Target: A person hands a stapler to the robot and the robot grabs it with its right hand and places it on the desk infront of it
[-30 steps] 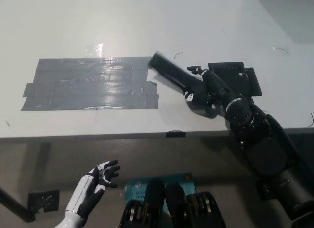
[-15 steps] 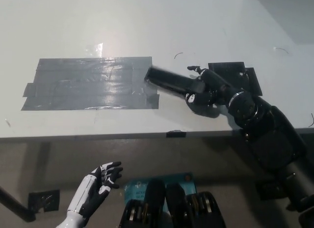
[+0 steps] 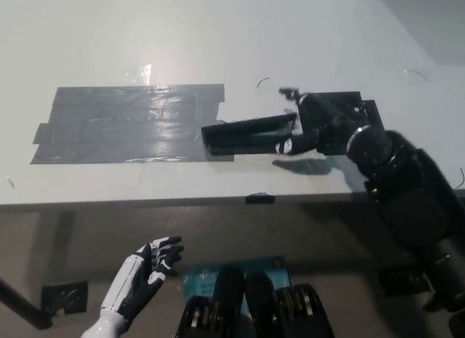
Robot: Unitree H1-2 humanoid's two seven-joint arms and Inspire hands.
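The black right hand (image 3: pixel 311 127) is open by one end of a long black stapler (image 3: pixel 245 135), seen against the white table (image 3: pixel 290 33); its far end overlaps the grey tape patch (image 3: pixel 123 123). Whether the stapler touches the table is unclear. The white left hand (image 3: pixel 156 262) hangs below the table edge, fingers spread.

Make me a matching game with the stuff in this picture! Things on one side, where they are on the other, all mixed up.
Things:
1. stapler
2. left hand
3. grey tape patch
4. right hand

Places or states:
A. stuck flat on the desk
B. open, below the desk edge
C. open by one end of a black thing
D. overlapping the tape's right edge

Pairs: 1-D, 2-B, 3-A, 4-C
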